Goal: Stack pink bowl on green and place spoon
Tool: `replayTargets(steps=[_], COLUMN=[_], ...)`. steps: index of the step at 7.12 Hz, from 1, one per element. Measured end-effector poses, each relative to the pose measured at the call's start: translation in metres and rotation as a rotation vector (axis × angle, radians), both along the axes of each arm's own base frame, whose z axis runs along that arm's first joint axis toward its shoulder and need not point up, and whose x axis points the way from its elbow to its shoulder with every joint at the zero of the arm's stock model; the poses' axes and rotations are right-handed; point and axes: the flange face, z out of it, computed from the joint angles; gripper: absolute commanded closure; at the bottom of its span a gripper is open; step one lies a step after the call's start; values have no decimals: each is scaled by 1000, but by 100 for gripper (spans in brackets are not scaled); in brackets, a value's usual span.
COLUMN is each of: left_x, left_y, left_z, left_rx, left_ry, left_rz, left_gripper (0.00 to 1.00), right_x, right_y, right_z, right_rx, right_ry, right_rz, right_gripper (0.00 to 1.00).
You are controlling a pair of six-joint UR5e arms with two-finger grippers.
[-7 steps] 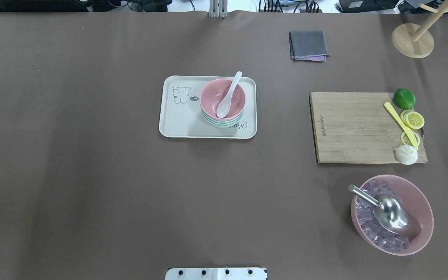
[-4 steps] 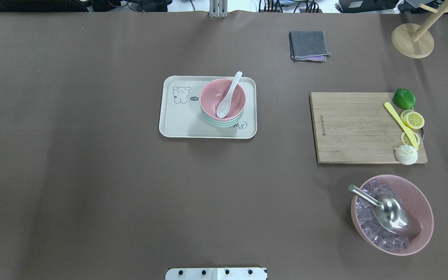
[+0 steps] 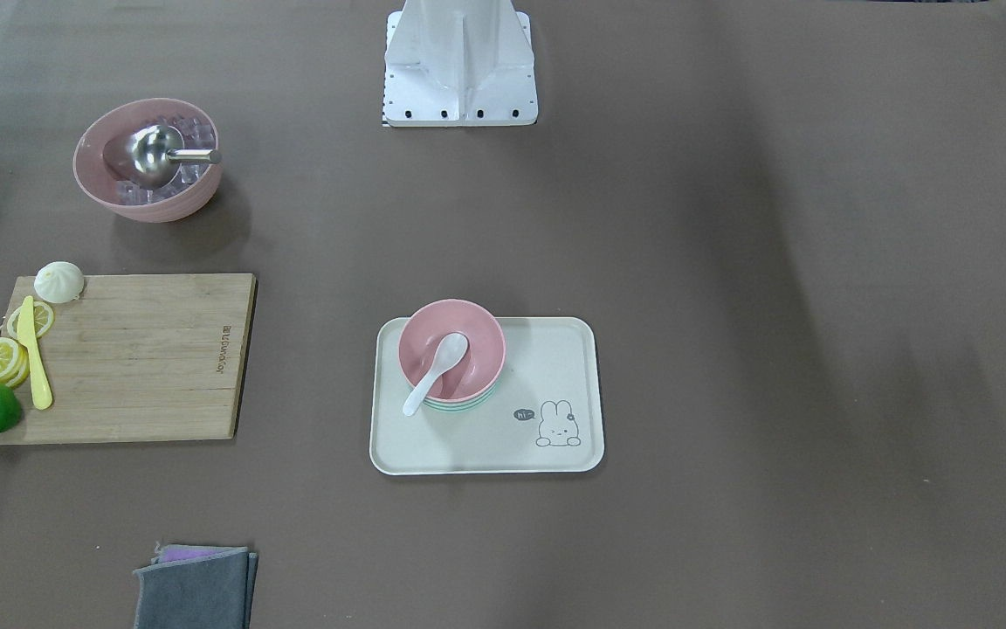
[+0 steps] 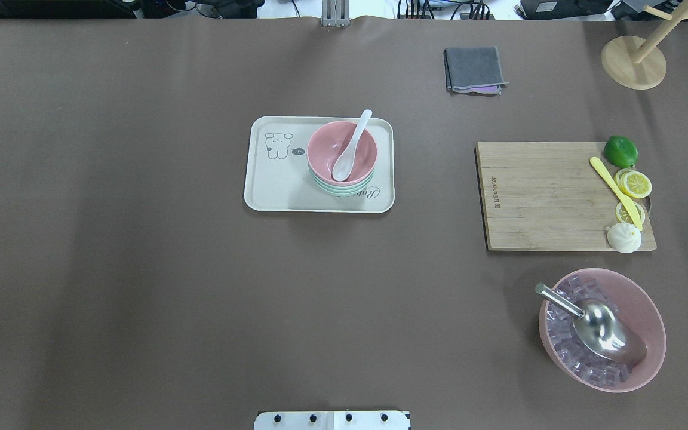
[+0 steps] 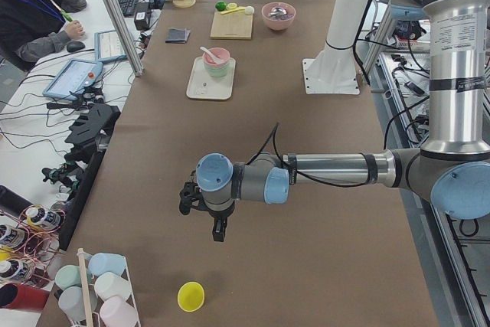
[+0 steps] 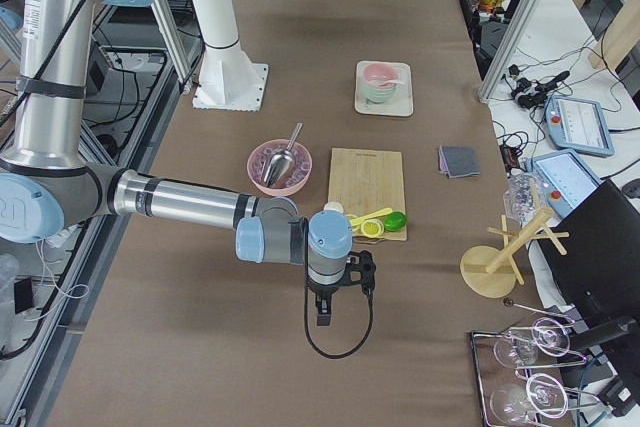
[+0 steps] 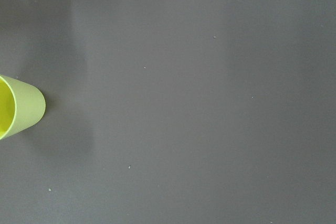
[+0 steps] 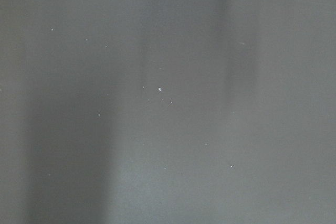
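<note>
A pink bowl [image 4: 326,146] sits stacked on a green bowl [image 4: 344,189] on the right part of a cream tray [image 4: 272,179]. A white spoon [image 4: 350,149] lies in the pink bowl, its handle over the far rim. The stack also shows in the front view [image 3: 478,349]. Neither gripper shows in the overhead or front view. My left gripper [image 5: 217,231] hovers over bare table far to the left, seen only from the side. My right gripper [image 6: 322,315] hovers far to the right, beyond the cutting board. I cannot tell whether either is open or shut.
A wooden cutting board [image 4: 535,197] with a lime, lemon slices, a yellow knife and a bun lies at the right. A large pink bowl [image 4: 648,310] of ice cubes holds a metal scoop. A grey cloth [image 4: 474,68] and a wooden stand [image 4: 633,63] are at the back. A yellow cup [image 7: 18,108] stands near my left gripper.
</note>
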Motion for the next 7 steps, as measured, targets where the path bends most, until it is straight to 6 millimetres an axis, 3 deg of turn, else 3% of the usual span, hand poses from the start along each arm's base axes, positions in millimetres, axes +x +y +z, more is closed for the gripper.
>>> replayTargets(steps=[7], left_x=[0], left_y=[10], left_z=[8], left_rx=[-10], left_ry=[5], left_rz=[2], left_gripper=[1], right_x=[0], right_y=[0], right_z=[0], right_rx=[0], right_ry=[-1], right_rz=[0], right_gripper=[0])
